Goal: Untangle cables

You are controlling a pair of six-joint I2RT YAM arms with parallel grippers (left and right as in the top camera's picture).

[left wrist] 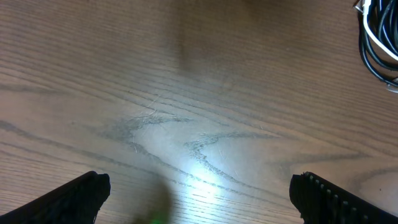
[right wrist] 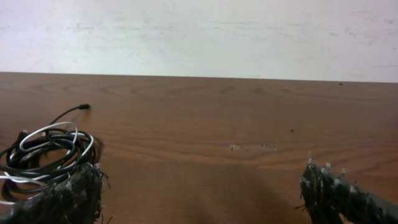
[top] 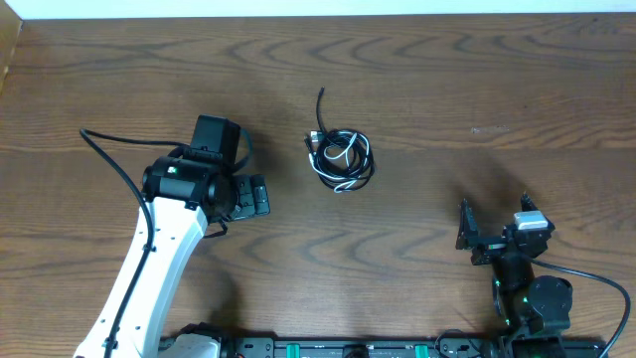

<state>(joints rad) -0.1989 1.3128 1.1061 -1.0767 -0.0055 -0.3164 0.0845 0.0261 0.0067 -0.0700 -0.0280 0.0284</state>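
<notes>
Several thin cables [top: 341, 159], black and white, lie coiled on the table [top: 447, 80]: light, floppy, probably easiest pinched by the stray tail [top: 320, 104]. Flanking them, left gripper [left wrist: 199, 183] and right gripper [right wrist: 202, 174] both gape wide, empty.

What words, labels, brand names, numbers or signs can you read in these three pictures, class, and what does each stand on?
None: no text can be read in any view.
The bundle of thin black and white cables, the brown wooden table and the white left arm casing show no printing or labels.
</notes>
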